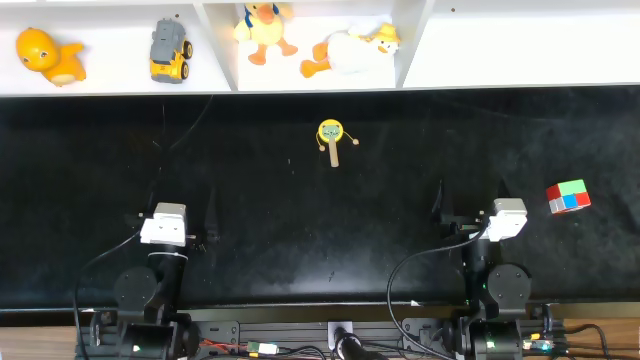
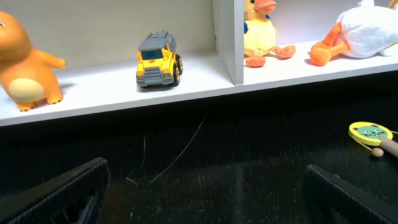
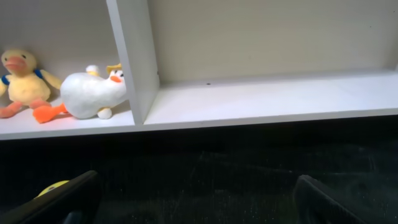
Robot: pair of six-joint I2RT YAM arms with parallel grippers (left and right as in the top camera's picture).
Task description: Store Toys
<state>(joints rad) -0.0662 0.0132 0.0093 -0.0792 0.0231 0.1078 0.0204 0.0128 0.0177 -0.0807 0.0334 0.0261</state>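
Fingers [image 2: 68, 186] gape empty on left gripper [image 2: 206, 168] and right gripper [image 3: 198, 179] — rattle [image 1: 331, 133] mid-mat [image 1: 260, 190], cube [image 1: 568, 197] near right edge.

My top camera looks straight down on the black table [image 1: 300, 200], the white shelf [image 1: 500, 60] along its far edge. Both wrist cameras sit low over the table, facing the shelf's open front from near. The left one takes in the shelf's left and middle compartments, the right one its middle and right; they share the middle's yellow duck [image 2: 261, 34] and white goose [image 3: 93, 94].
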